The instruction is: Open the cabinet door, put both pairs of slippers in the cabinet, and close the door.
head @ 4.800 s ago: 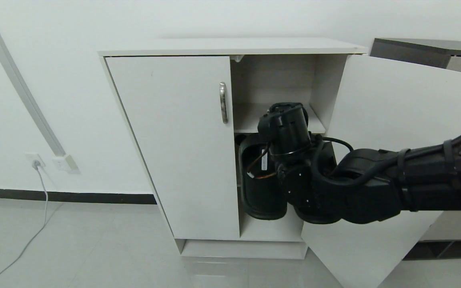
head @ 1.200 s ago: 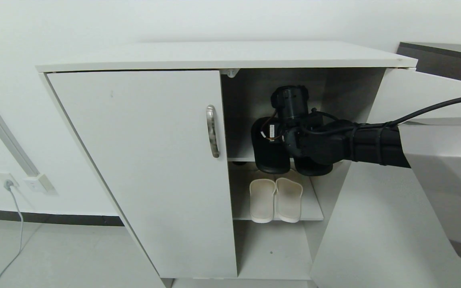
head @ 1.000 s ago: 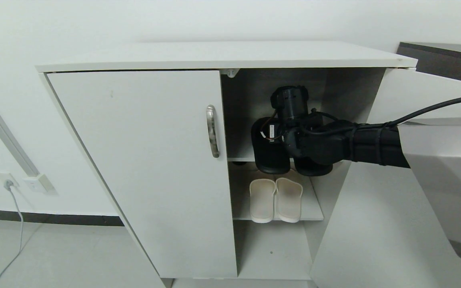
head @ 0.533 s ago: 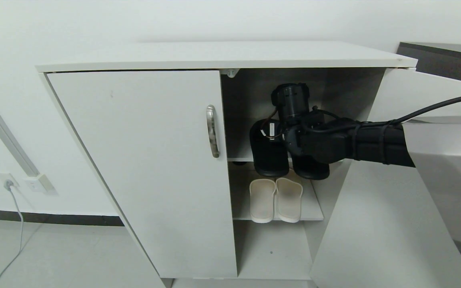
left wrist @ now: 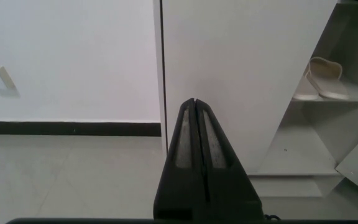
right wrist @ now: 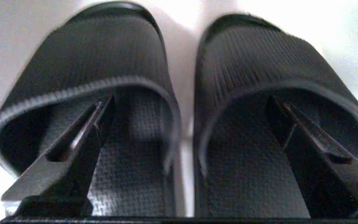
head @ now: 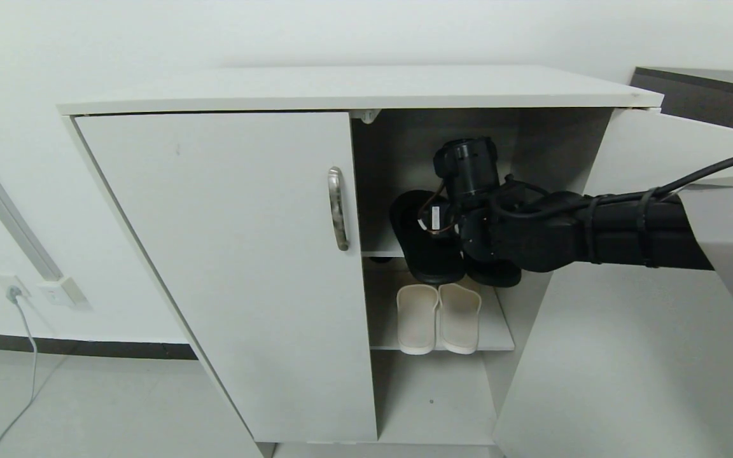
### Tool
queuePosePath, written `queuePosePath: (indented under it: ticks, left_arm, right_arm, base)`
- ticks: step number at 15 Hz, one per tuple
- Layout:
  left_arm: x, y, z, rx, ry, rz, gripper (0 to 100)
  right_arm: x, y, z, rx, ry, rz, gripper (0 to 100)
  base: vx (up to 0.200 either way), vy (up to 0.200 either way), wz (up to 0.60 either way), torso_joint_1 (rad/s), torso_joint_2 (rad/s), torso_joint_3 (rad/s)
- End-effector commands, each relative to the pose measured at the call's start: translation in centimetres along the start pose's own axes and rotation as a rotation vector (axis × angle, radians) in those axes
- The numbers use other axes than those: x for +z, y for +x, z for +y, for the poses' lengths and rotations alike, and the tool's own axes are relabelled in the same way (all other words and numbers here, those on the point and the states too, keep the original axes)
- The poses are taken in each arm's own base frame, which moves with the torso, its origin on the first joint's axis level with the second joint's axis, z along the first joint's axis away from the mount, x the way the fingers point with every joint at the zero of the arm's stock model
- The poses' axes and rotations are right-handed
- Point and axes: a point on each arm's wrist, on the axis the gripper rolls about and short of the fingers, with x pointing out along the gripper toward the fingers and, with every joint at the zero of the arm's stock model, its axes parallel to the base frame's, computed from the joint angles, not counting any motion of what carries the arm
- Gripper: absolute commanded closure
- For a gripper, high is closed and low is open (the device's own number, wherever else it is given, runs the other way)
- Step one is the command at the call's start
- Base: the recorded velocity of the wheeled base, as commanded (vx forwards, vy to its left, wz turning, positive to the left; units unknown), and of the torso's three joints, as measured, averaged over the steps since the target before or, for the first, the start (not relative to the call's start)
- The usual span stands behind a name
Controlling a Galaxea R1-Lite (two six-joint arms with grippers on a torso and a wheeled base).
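Observation:
The white cabinet (head: 354, 86) has its right door (head: 595, 356) swung open and its left door (head: 226, 267) closed. A pair of black slippers (head: 427, 248) lies on the upper shelf (head: 382, 251), heels overhanging its front edge and the left one skewed. My right arm's wrist (head: 468, 172) is inside that compartment. My right gripper (right wrist: 189, 96) is open, one finger in each black slipper (right wrist: 129, 93), apart from the inner walls. A pair of white slippers (head: 438, 316) sits on the middle shelf (head: 500, 337). My left gripper (left wrist: 194, 106) is shut, low before the closed door.
The bottom compartment (head: 433, 401) holds nothing. The closed door has a metal handle (head: 337, 208) at its inner edge. A wall socket with a cable (head: 13, 294) is at the left, and a grey unit (head: 704, 95) stands behind the open door.
The head camera rose and moved closer since the oldest frame. In the last second my right arm shifted slightly right and down, and the left black slipper turned askew on the shelf.

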Motion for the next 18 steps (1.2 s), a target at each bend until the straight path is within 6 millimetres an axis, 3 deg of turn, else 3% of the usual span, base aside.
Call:
queuePosePath:
  ticks: [1, 5, 10, 11, 15, 18]
  left_arm:
    - [0.0, 0.0, 0.0, -0.001, 0.0, 0.001, 100]
    - [0.0, 0.0, 0.0, -0.001, 0.001, 0.001, 100]
    - [0.0, 0.0, 0.0, -0.001, 0.001, 0.001, 100]
    - [0.0, 0.0, 0.0, -0.002, 0.001, 0.001, 100]
    - [0.0, 0.0, 0.0, -0.001, 0.001, 0.001, 100]
    - [0.0, 0.0, 0.0, -0.002, 0.001, 0.001, 100]
  right_arm:
    - [0.6, -1.5, -0.4, 0.015, 0.005, -0.006, 0]
    - [0.1, -7.4, -0.9, 0.114, 0.03, -0.029, 0]
    - [-1.8, -12.3, -2.0, 0.212, 0.05, -0.073, 0]
    - [-2.0, -12.9, -2.3, 0.223, 0.052, -0.077, 100]
    - [-3.6, -15.0, -2.7, 0.281, 0.033, -0.063, 100]
    - [-4.9, -14.9, -2.8, 0.29, 0.034, -0.07, 100]
  base:
    - [0.0, 0.0, 0.0, 0.0, 0.0, 0.0]
    - [0.0, 0.0, 0.0, 0.0, 0.0, 0.0]
    - [0.0, 0.0, 0.0, 0.0, 0.0, 0.0]
    - [0.0, 0.0, 0.0, 0.0, 0.0, 0.0]
    - [0.0, 0.0, 0.0, 0.0, 0.0, 0.0]
    - [0.0, 0.0, 0.0, 0.0, 0.0, 0.0]
